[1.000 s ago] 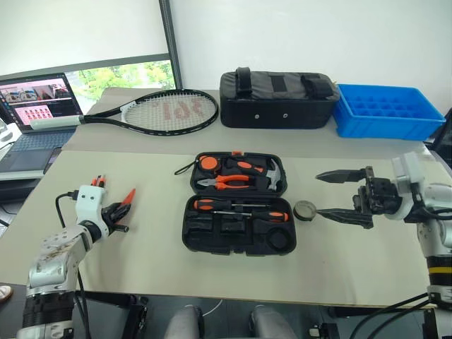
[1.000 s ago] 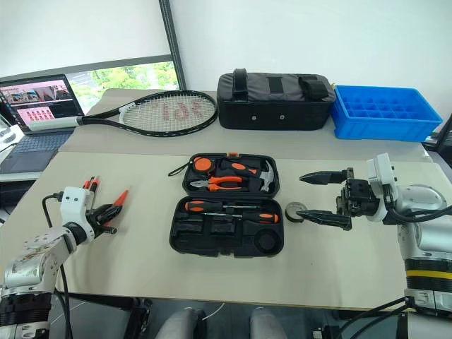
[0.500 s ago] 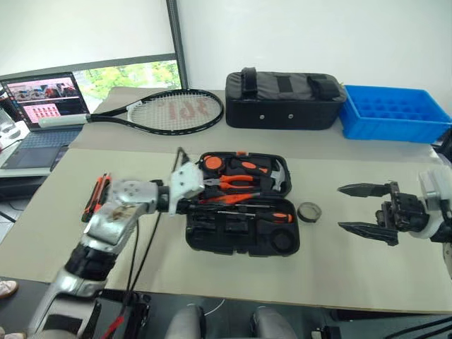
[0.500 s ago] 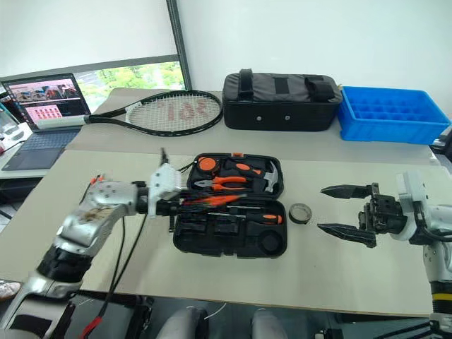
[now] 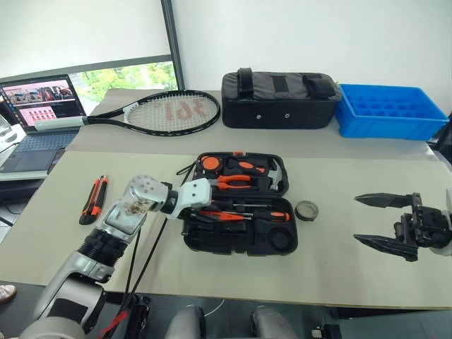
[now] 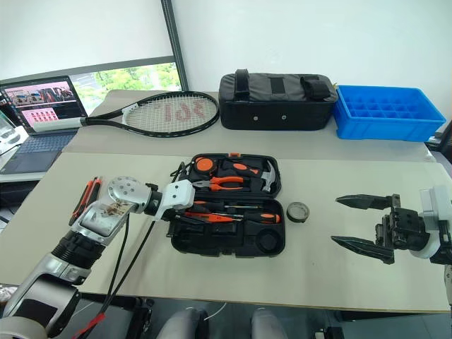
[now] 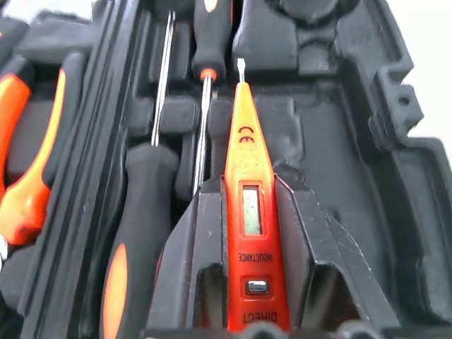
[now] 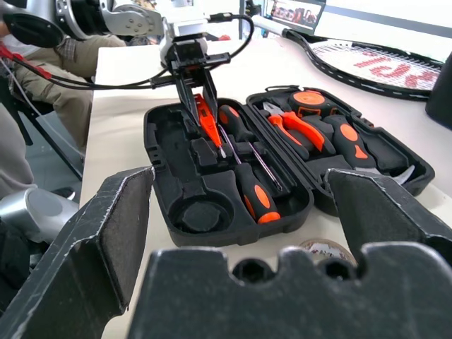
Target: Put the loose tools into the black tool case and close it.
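Bare table (image 5: 353,261) beside open pincer (image 5: 383,222)

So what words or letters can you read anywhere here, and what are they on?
"CE": mark on the orange tester screwdriver held in the left gripper.
"INDUCTANCE": under the tester's little window.
"DIRECT": partly cut off at the tester's lower end.
Red letters on the tennis racket strings: not clear enough to read.
Laptop screen: too small to read.
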